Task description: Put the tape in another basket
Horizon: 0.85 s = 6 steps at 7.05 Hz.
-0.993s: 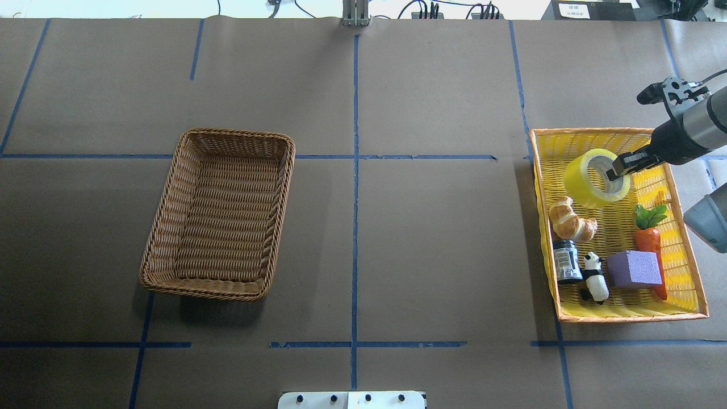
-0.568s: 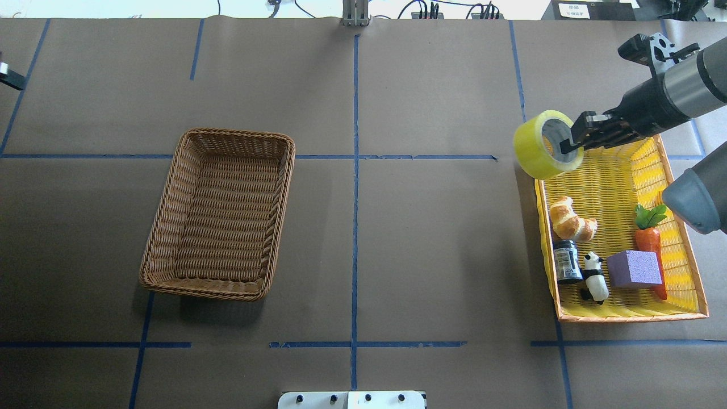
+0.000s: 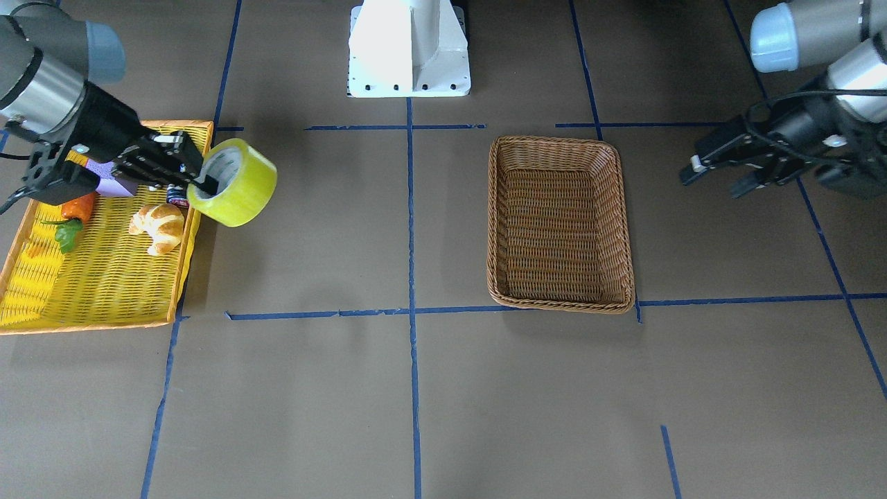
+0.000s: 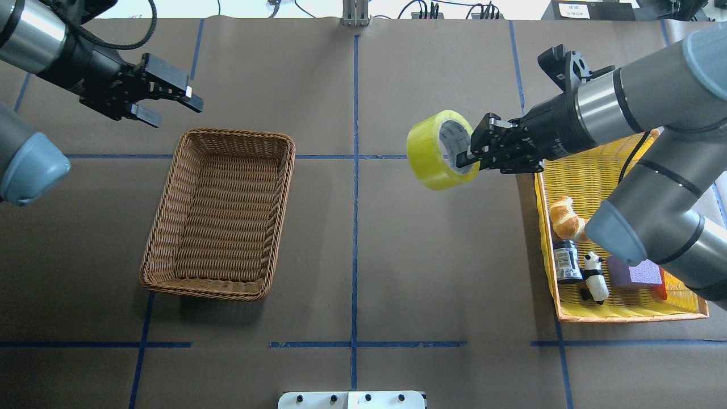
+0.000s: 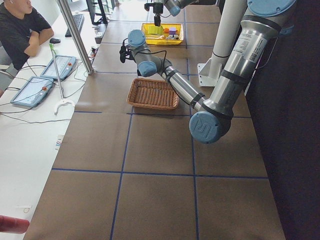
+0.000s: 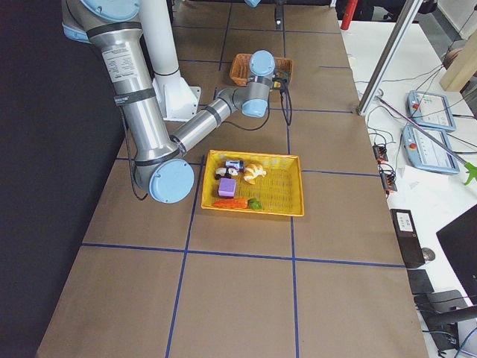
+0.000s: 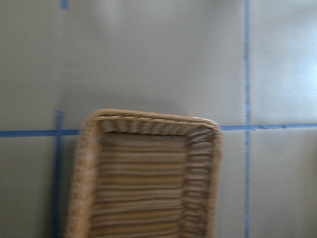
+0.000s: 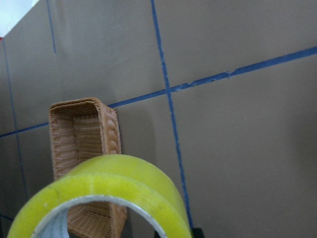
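Note:
The yellow tape roll (image 4: 434, 152) hangs in the air over the table, between the yellow tray and the centre line. My right gripper (image 4: 464, 159) is shut on its wall, with one finger inside the white-grey core. The tape also shows in the front view (image 3: 242, 186) with the right gripper (image 3: 202, 181), and in the right wrist view (image 8: 114, 183). The brown wicker basket (image 4: 218, 216) stands empty on the left half; it shows in the front view (image 3: 558, 222) and the left wrist view (image 7: 143, 173). My left gripper (image 4: 173, 112) is open and empty, above the table just beyond the basket's far left corner.
The yellow, orange-rimmed tray (image 4: 625, 316) at the right holds a croissant (image 4: 565, 218), a dark jar (image 4: 566, 261), a panda figure (image 4: 593, 275), a purple block (image 4: 636, 271) and a carrot (image 3: 76, 206). The robot's white base (image 3: 409, 48) stands at the near edge.
My right gripper lifted the tape out of the yellow tray and carried it left past the tray's edge. My left arm came into view and moved right toward the brown basket.

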Each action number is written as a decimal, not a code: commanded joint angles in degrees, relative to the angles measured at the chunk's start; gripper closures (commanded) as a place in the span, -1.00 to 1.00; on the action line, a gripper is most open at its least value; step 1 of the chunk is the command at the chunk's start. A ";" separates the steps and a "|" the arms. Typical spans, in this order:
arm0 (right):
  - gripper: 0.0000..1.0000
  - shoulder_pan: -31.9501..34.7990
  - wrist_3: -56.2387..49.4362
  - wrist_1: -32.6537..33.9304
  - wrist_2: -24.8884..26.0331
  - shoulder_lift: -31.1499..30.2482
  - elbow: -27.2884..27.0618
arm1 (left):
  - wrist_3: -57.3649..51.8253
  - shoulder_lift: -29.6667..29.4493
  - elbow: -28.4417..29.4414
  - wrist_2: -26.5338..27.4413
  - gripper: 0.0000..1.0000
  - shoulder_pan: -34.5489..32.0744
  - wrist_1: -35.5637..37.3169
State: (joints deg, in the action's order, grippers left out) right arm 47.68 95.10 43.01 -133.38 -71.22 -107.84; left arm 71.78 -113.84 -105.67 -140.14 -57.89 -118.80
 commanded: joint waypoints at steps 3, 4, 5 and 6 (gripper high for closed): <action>1.00 -6.54 15.86 -24.16 5.85 0.29 0.87 | 36.32 -3.30 0.73 9.15 -0.97 6.99 -31.34; 0.99 -7.33 21.04 -28.64 7.24 0.64 0.88 | 43.28 -4.27 0.64 12.58 -0.97 9.27 -38.46; 0.97 -8.73 25.53 -32.95 9.34 1.08 0.88 | 48.14 -4.46 0.64 16.70 -0.97 12.07 -46.97; 0.97 -10.40 30.18 -36.64 12.06 1.08 0.88 | 52.01 -4.46 0.64 22.57 -0.97 16.37 -55.23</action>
State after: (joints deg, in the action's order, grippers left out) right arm 39.04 119.79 11.05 -124.12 -70.31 -106.97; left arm 118.39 -118.11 -105.02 -123.64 -45.86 -164.31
